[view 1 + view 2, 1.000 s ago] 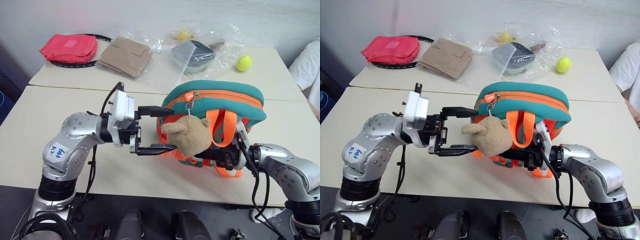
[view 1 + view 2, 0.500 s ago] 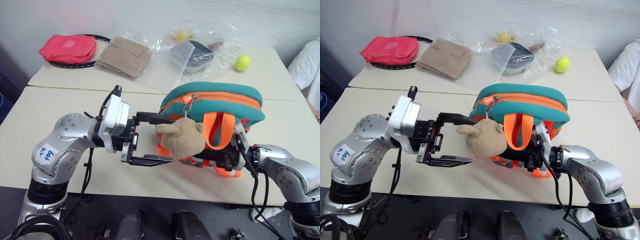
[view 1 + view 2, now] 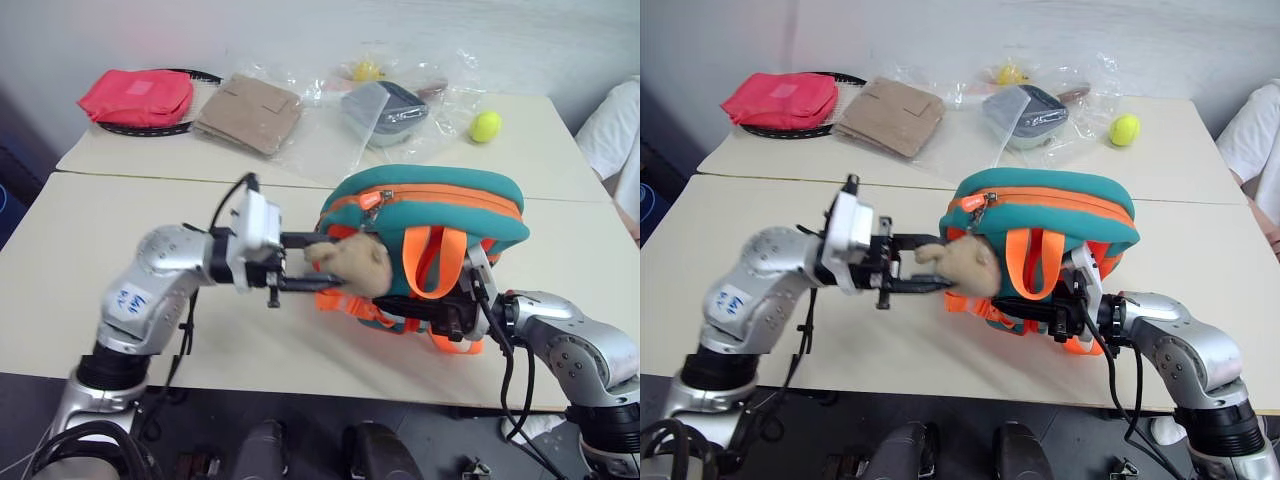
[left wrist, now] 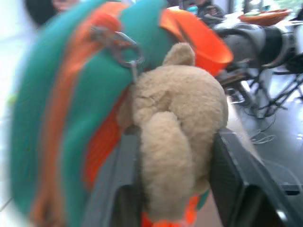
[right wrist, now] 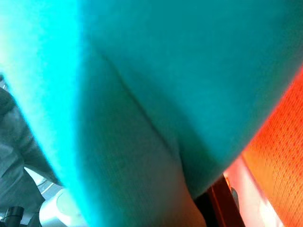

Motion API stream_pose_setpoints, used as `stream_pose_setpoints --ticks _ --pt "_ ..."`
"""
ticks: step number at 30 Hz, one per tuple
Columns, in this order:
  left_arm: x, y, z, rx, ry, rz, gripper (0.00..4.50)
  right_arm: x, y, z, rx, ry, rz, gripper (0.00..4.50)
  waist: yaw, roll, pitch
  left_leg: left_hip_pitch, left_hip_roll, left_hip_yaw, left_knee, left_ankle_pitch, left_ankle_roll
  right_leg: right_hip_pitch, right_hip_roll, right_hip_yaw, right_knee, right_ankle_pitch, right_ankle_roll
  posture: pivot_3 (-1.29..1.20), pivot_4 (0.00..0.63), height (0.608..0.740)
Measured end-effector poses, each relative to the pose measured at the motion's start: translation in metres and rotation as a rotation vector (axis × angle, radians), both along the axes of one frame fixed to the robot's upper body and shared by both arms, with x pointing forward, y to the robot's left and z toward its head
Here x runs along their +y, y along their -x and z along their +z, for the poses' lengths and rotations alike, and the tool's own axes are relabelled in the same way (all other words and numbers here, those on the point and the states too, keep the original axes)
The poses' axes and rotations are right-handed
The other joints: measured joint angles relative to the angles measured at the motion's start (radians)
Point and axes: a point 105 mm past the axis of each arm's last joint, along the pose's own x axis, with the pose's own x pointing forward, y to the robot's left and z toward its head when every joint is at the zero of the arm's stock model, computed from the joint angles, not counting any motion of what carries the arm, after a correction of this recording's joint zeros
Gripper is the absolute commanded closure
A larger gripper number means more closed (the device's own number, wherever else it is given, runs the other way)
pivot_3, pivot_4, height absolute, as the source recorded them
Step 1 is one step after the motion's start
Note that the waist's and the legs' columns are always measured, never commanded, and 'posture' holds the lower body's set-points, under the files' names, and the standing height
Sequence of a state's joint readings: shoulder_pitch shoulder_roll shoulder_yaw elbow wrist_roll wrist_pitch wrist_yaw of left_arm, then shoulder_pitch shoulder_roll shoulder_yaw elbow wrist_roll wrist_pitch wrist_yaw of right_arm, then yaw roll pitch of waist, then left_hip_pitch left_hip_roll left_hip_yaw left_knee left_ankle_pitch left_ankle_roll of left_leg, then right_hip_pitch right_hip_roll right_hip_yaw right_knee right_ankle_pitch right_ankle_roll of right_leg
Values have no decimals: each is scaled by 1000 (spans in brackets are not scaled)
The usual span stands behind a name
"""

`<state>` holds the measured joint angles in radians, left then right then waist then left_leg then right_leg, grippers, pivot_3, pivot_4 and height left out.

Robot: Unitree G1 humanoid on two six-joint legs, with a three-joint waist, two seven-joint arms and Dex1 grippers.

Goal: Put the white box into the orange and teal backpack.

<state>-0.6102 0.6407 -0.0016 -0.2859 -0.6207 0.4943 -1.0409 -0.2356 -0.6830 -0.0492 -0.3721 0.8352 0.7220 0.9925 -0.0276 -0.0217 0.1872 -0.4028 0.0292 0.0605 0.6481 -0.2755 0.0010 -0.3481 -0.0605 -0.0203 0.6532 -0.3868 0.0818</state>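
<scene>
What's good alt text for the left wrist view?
The left pincer has its two black fingers either side of a tan plush animal hanging off the orange and teal backpack. The right arm shows behind.

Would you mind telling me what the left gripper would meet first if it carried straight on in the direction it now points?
Its fingers already flank the tan plush animal, so the left gripper would likely press that first, then the orange and teal backpack just behind.

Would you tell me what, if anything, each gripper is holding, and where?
Left gripper: the tan plush animal on the backpack, squeezed across its body. Right gripper: shut on the backpack's lower edge.
</scene>
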Motion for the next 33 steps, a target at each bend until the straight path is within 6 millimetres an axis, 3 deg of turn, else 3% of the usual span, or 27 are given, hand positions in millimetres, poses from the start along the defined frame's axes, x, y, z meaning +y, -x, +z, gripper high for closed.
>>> stream_pose_setpoints --ticks 5,8,10,14,21,28,29,33 --pt "36 -23 37 36 96 144 3332 1 2 -1 0 -2 -9 4500 2 0 0 0 0 0 0 0 0 1 -1 0 0 0 0 0 150 740" --pt "55 -44 38 91 142 259 3332 3 3 1 -10 -19 -6 4500 1 0 0 0 -1 0 0 0 0 0 -1 0 0 0 0 0 150 740" --pt "63 -57 28 137 136 324 3332 3 3 1 -11 -20 -9 4500 0 0 0 0 0 0 0 0 0 0 0 0 1 0 0 0 150 740" --pt "71 -81 -12 246 73 454 3332 4 2 0 -4 -33 -29 4500 1 0 0 0 0 0 0 0 0 -1 0 0 2 0 0 0 150 740" --pt "46 -78 -85 298 -166 413 3332 6 1 -2 11 -67 -65 4500 1 0 0 0 0 1 0 0 0 -1 -1 1 2 0 0 0 150 740" --pt "45 -74 -101 301 -155 413 3332 7 0 1 -4 -103 -100 4500 3 0 0 0 0 1 0 0 0 -2 -1 1 2 0 0 0 150 740" --pt "51 -72 -103 294 -137 430 2775 9 -2 3 -17 -127 -113 4173 1 0 0 0 0 1 0 0 0 -2 -1 1 2 0 0 0 150 740" --pt "76 -62 -113 317 -115 478 1569 6 -4 5 -37 -141 -139 2852 -6 0 0 0 0 2 -1 0 -1 -4 -1 2 5 0 0 0 150 740"
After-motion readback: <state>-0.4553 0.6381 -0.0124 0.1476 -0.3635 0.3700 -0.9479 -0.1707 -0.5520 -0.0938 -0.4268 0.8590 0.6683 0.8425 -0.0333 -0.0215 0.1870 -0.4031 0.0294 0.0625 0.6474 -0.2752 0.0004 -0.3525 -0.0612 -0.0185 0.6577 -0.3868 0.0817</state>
